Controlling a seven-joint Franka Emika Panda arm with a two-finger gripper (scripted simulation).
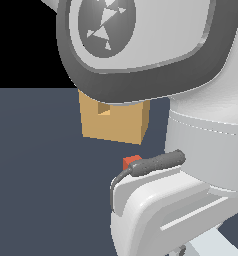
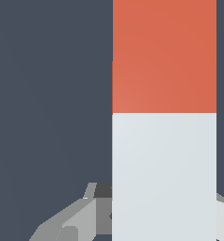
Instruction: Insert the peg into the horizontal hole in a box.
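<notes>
The peg [image 2: 164, 117] fills much of the wrist view, with its red-orange half meeting its pale grey-white half midway along. My gripper [image 2: 164, 207] straddles the white half, and a grey finger [image 2: 81, 217] presses against each side of it. In the exterior view only the peg's red end [image 1: 132, 161] shows, just below and to the exterior view's right of the tan box [image 1: 113, 126]. The box's small square hole [image 1: 104, 108] sits near its upper edge, partly under the arm. The peg's end is apart from the box. The gripper itself is hidden there behind the arm.
The robot's large white and grey arm links [image 1: 191, 150] fill the exterior view's top and right and cover the box's upper part. A dark cable [image 1: 151, 167] runs over the lower link. The dark blue-grey floor [image 1: 36, 190] spreads around the box.
</notes>
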